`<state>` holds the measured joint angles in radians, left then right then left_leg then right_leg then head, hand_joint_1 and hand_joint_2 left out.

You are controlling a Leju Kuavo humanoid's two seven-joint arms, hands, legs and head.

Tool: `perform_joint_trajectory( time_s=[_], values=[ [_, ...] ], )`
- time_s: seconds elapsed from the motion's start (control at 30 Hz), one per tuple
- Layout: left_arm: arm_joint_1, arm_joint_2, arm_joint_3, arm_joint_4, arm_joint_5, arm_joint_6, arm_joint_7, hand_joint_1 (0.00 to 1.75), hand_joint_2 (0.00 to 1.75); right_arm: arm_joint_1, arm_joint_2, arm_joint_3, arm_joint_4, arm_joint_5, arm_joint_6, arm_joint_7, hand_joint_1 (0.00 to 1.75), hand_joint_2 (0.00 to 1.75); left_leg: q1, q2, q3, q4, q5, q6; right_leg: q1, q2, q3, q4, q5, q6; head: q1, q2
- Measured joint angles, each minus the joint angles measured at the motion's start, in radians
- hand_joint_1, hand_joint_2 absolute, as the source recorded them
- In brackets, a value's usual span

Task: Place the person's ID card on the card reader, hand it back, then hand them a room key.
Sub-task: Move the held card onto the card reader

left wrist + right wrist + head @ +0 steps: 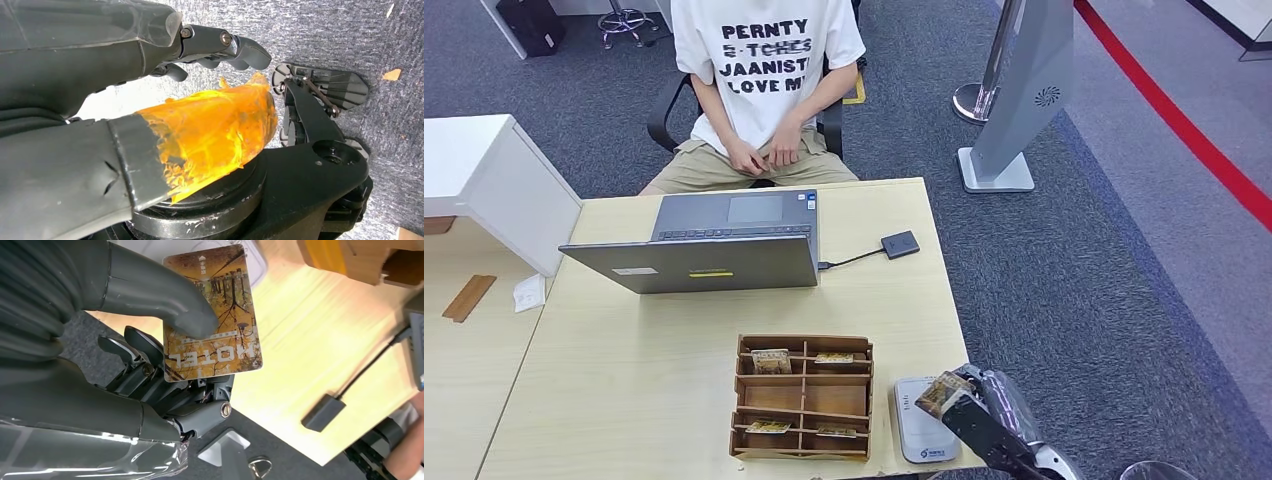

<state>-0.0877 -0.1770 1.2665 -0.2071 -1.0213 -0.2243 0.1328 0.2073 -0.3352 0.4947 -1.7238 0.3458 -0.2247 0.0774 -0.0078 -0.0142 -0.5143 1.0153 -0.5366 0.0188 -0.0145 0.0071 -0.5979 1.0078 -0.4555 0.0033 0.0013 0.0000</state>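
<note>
Right hand [165, 365] has a card [212, 315] pinched between my thumb and the darker fingers behind it, the rest of the hand curled underneath; I judge it to be a room key. From the head view the hand [979, 405] holds the card [942, 393] just above the white card reader [921, 432], at the near right corner of the bench [624, 360]. My left hand [220, 47] hangs by the floor, fingers loosely curled with nothing in them, orange tape on its thumb.

Going outward from the hand, near to far: the wooden tray [803, 397] of compartments sits beside the reader with more cards in it, the laptop [714, 245] stands beyond it, and the person [764, 90] sits past that, hands in lap.

My worry is the grip: the thumb covers only a small patch of the card, so a quick reach could twist it loose onto the bench or carpet. The person's hands aren't raised, so letting go early would drop it.

The card reads "HOTEL". The shirt shows "PERNTY", "JAANISTI", "LOVE M". The reader's logo is too small to read.
</note>
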Motion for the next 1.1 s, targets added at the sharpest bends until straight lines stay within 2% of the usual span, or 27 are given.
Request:
perform_joint_trajectory(
  time_s=[0.53,0.83,1.1],
  values=[
    [-0.001,0.0,0.005,0.0,-0.003,0.003,0.002,0.0,0.0,-0.024,-0.031,0.051,0.038,-0.007,0.022,0.019,1.75,1.75,0.0,0.0,0.0,0.0,0.0,0.0,0.0,0.0,0.0,0.0,0.0,0.0,0.0,0.0],
    [-0.001,0.0,0.006,0.0,-0.004,0.005,0.004,0.0,0.0,-0.038,-0.034,0.066,0.054,0.033,0.01,0.05,1.75,1.75,0.0,0.0,0.0,0.0,0.0,0.0,0.0,0.0,0.0,0.0,0.0,0.0,0.0,0.0],
    [-0.001,-0.001,0.007,0.0,-0.005,0.006,0.004,0.0,0.0,-0.05,-0.036,0.082,0.071,0.119,-0.013,0.105,1.75,1.75,0.0,0.0,0.0,0.0,0.0,0.0,0.0,0.0,0.0,0.0,0.0,0.0,0.0,0.0]
  ],
)
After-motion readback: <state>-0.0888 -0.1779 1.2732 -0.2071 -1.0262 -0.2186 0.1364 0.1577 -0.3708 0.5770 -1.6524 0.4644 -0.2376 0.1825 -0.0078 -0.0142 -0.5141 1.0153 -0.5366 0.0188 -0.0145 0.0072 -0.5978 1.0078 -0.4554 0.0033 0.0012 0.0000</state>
